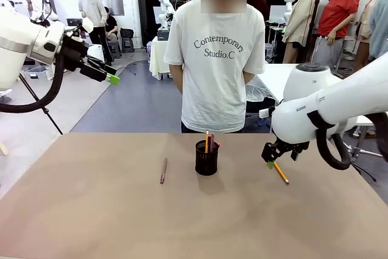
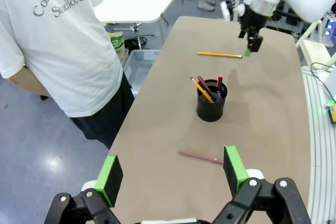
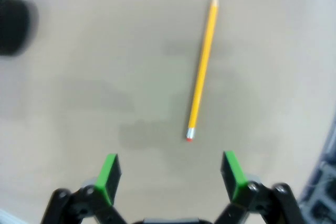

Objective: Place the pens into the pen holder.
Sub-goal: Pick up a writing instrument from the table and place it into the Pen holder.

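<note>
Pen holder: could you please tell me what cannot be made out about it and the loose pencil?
Right wrist view: the pen holder is a blurred dark shape cut by the left edge.
Front view: the pens in it are too small to count; its wall hides their lower ends.
Front view: the right hand overlaps the yellow pencil; contact unclear.

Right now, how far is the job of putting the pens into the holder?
Done: some pens stand in the pen holder. In hand: nothing yet; the open right gripper hovers over the yellow pencil. Remaining: that pencil and the dark-red pen lie on the table.
</note>
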Tool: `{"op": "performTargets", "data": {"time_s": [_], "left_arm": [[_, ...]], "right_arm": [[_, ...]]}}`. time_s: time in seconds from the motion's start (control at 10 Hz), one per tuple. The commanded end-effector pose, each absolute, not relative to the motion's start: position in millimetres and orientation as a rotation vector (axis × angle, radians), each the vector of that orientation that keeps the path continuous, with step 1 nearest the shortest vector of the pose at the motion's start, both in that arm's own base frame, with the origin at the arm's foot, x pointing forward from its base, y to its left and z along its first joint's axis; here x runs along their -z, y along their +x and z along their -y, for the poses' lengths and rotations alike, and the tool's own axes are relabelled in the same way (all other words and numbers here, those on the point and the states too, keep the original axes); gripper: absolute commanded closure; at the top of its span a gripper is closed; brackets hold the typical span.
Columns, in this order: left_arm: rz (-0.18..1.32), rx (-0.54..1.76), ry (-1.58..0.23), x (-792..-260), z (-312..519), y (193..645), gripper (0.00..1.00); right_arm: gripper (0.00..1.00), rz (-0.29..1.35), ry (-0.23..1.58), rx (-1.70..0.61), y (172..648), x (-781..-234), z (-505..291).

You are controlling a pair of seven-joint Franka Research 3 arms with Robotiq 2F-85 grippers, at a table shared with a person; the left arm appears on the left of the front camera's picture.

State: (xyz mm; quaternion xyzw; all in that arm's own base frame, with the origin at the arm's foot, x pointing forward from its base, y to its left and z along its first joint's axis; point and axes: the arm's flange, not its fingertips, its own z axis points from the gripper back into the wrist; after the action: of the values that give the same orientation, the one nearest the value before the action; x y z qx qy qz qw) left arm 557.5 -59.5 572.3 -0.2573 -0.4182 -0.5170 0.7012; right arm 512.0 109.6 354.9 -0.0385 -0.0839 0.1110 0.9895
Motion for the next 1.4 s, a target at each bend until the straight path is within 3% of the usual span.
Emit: {"op": "performTargets", "data": {"time_s": [0.0, 0.6, 1.3], "left_arm": [[0.936, 1.153, -0.562, -572, 59, 557, 0.00], [0.936, 1.153, -0.562, -572, 59, 557, 0.00], [0.936, 1.153, -0.562, -572, 59, 557, 0.00]], "right_arm": [[0.00, 0.121, -0.131, -0.095, 564, -339, -127], [0.00, 0.077, -0.105, 0.011, 640, -309, -112], [0.02, 0.001, -0.005, 0.026, 670, -292, -92]]}}
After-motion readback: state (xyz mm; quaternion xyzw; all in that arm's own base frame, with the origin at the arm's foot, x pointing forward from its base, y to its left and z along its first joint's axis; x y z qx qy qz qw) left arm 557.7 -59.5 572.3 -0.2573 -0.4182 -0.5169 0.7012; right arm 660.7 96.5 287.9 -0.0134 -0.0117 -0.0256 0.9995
